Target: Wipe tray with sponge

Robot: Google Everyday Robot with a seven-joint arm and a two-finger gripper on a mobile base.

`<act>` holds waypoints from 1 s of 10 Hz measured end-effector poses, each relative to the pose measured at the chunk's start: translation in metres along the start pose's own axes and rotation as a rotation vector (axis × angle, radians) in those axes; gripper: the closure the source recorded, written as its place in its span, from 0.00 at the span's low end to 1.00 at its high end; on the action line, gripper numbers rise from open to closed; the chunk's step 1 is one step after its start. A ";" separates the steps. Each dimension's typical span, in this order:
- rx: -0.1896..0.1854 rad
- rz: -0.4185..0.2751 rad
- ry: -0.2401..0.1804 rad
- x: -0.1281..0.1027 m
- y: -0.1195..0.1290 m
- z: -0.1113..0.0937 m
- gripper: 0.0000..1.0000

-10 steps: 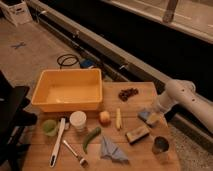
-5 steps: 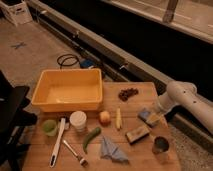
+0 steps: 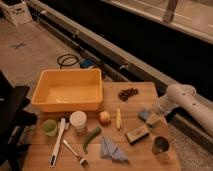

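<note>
The yellow tray stands on the left of the wooden table, and nothing lies in it. The sponge, yellow with a dark underside, lies on the table's right part, in front of the gripper. My gripper hangs low over the table's right side on the white arm, just behind the sponge and far right of the tray. A bluish and tan thing shows at its tip; I cannot tell whether it is part of the gripper or a held object.
In front of the tray are a green cup, a white brush, a white cup, a peach-coloured fruit, a green pepper, a blue cloth and a metal cup. Dark grapes lie behind.
</note>
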 end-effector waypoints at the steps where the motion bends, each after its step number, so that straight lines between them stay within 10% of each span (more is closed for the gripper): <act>1: -0.004 0.009 0.004 0.003 0.000 0.004 0.35; 5: -0.016 0.054 0.021 0.021 -0.001 0.015 0.36; 10: -0.008 0.046 0.020 0.021 0.000 0.010 0.82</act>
